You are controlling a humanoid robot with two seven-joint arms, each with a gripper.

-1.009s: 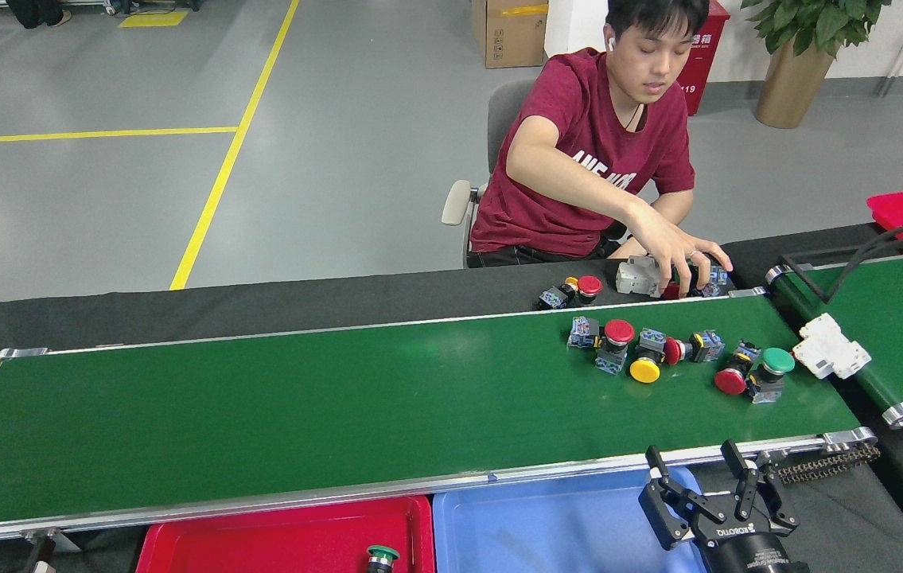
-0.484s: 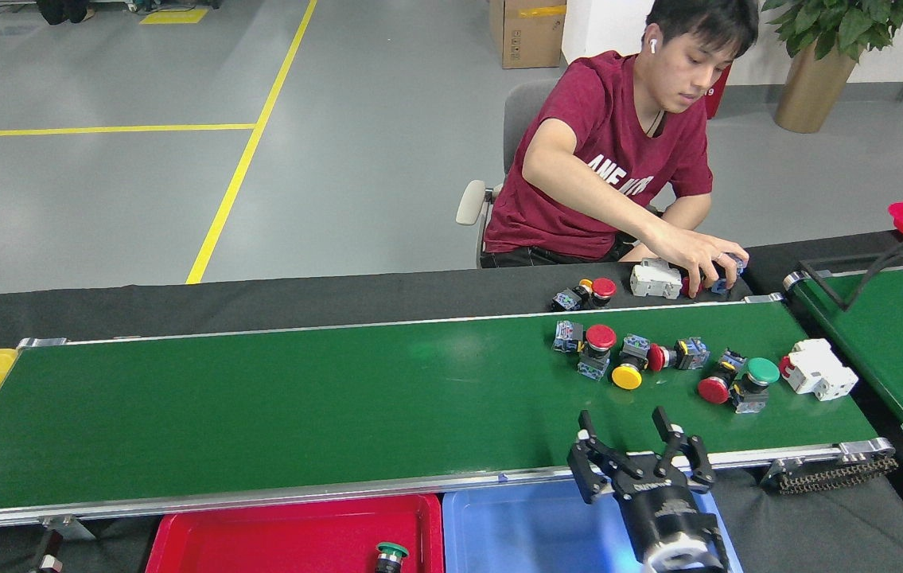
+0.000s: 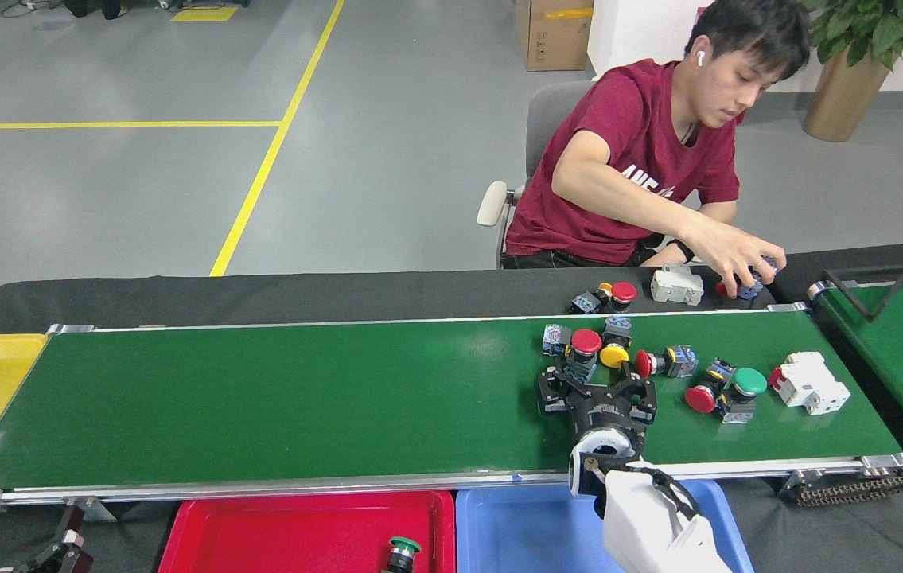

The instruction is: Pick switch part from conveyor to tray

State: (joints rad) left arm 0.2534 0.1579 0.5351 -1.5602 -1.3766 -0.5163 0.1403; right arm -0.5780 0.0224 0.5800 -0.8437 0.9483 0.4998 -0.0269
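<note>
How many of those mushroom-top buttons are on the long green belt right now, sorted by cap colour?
On the conveyor:
Red-capped buttons: 3
Yellow-capped button: 1
Green-capped button: 1
Total: 5

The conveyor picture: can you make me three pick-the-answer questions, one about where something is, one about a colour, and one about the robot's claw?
1. Where is the white switch block?
A. on the conveyor
B. in the red tray
C. in the blue tray

2. The cap beside the red one at the belt's right end is?
A. yellow
B. green
C. blue

3. The right gripper is?
A. open
B. shut
C. out of view

Answers: 1 A, it lies on the green belt. 2 B, green cap. 3 A, its fingers are spread wide.
</note>
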